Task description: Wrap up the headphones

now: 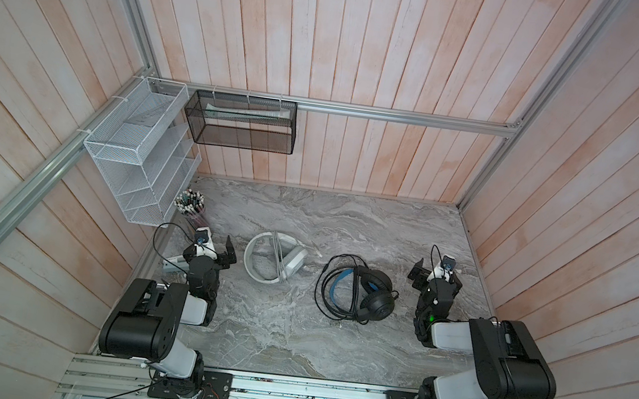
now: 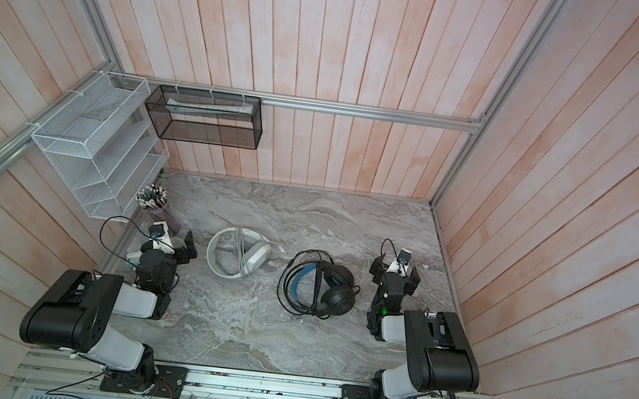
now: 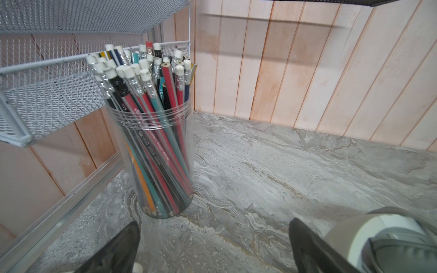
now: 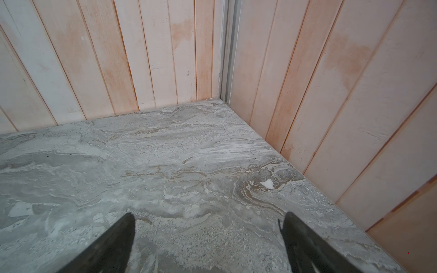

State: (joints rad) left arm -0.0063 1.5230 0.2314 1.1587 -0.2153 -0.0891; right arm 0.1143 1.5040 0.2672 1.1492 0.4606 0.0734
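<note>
Two sets flat mid-frame on grey marbled desk (image 1: 292, 331), white corded over-ear headset (image 1: 274, 259) left, black blue-lined corded headset (image 1: 360, 294) right, cables looped close, likely wrapped already, hence left tool (image 3: 214, 223) and right tool (image 4: 208, 214) wide, empty, flanking.

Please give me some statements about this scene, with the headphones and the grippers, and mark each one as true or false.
1. The left gripper and the right gripper are both open and empty. True.
2. The black headphones lie nearer the left gripper than the white headphones do. False: they lie nearer the right gripper.
3. A clear jar of pencils stands upright on the table. True.
4. The white headphones rest on top of the black headphones. False: the two lie apart on the table.
</note>
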